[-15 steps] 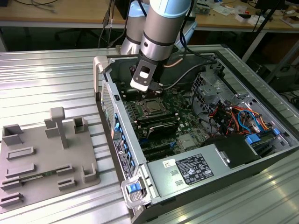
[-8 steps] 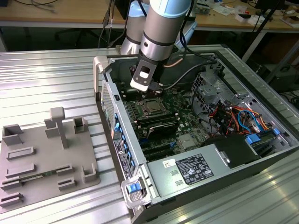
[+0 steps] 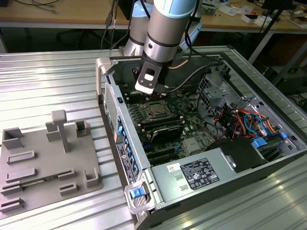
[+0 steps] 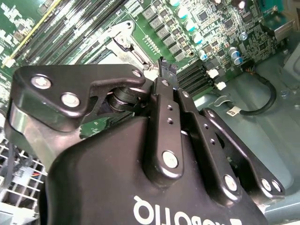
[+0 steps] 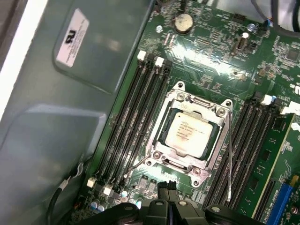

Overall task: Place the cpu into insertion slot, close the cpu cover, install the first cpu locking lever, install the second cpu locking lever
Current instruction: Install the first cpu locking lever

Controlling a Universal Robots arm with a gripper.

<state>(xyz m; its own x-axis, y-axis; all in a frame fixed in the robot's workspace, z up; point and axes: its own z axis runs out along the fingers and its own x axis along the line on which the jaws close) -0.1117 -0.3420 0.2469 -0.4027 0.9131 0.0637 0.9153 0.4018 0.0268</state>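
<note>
The cpu (image 5: 187,131), a small square chip with a dull silver-tan top, lies flat in its socket on the green motherboard (image 5: 211,56). The cpu cover (image 5: 164,161), a thin silvery frame with a square window, is down around it. One thin wire locking lever (image 5: 229,159) runs along one side of the socket and a second lever (image 5: 137,162) sticks out at the opposite corner. My gripper (image 5: 168,190) hovers just off the socket's edge, shut, with nothing between its black fingers (image 4: 165,89). In the exterior view the gripper (image 3: 154,93) hangs over the socket (image 3: 156,109) inside the open computer case.
Black memory slots (image 5: 136,112) flank the socket on both sides. The case's grey metal wall (image 5: 56,117) rises close by. A power supply (image 3: 201,172) and bundled coloured cables (image 3: 244,120) fill the case's near and right parts. A grey fixture plate (image 3: 48,158) lies on the ribbed table.
</note>
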